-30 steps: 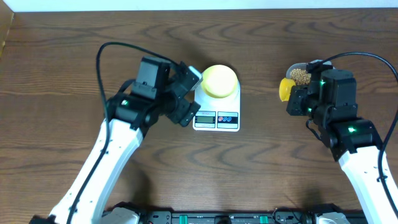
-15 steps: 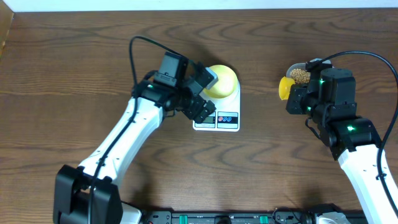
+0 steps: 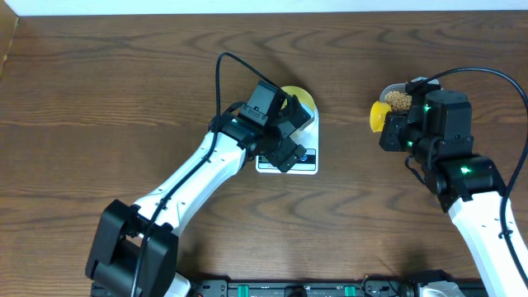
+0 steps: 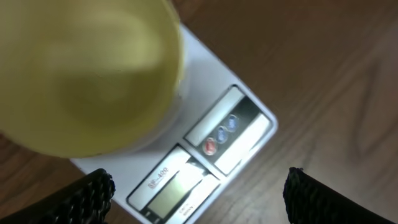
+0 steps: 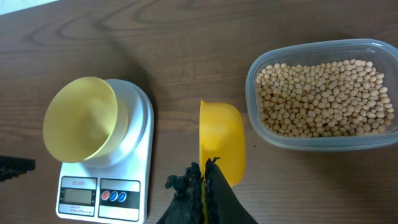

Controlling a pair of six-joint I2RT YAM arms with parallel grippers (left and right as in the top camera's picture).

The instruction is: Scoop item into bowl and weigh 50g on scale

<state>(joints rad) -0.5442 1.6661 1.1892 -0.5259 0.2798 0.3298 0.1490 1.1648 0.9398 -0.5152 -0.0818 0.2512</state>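
From here my main worry is the left arm. Its left fingers [image 4: 93, 194] are spread wide with nothing between them, hanging right over the scale [image 5: 142, 155] with the display and buttons beneath them and the bowl [image 5: 81, 118] just beside. One careless descent and I lean on the platform and spoil the zero, press a button I don't mean to, or shove the bowl off its seat. The bowl sits on the scale's round platform and looks empty. In the right wrist view it seems to lean, though that may only be the camera angle. I cannot read the display in any view, so I have no way to confirm the scale is on or zeroed. The right fingers [image 5: 208, 193] are closed tight on the handle of the yellow scoop [image 5: 221, 140], which is empty and sits between the scale and the clear tub [image 5: 323, 144] of beans [image 5: 323, 93]. That grip looks narrow, so digging into the beans could twist the scoop in my hold. The carry crosses open surface [image 5: 186, 37], where round beans would roll away. If the left arm stays put, the loaded scoop could strike it, and a full scoop tipped at once may overshoot the target weight.
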